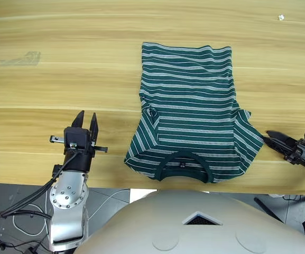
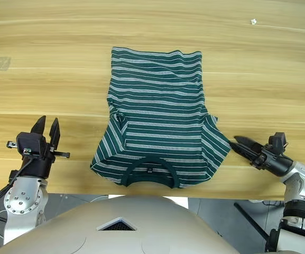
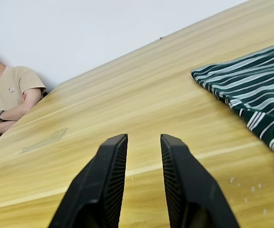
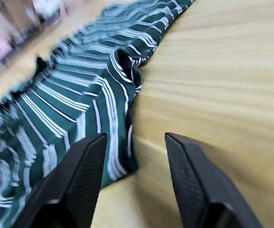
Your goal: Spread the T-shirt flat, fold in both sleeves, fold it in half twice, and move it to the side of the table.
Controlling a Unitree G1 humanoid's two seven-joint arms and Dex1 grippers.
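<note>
T-shirt lies on the desk, roughly centred, green with white stripes. Collar is at the near edge and the hem is on the far side. It is mostly flat. Both side edges are bunched about halfway along, and I can't tell whether the sleeves are fully turned in.

Left hand is well apart from the shirt on its left, over bare wood near the front edge, fingers pointing away from the robot. It is parted and holding nothing. The head views show only a narrow gap. The left wrist view shows it clearly: two black ribbed fingers with wood between them, and the shirt's far corner off to one side.

Right hand is low at the shirt's right shoulder edge, pointing in at the cloth. From the head views the tips sit just beside the fabric, and I can't tell whether they touch. The right wrist view shows the fingers spread and empty, with the shirt's rolled edge just ahead of them and a dark fold further along it.

The head views also show a small white speck on the far right of the desk, a faint grey mark on the far left, and cables below the front edge by the left arm.
</note>
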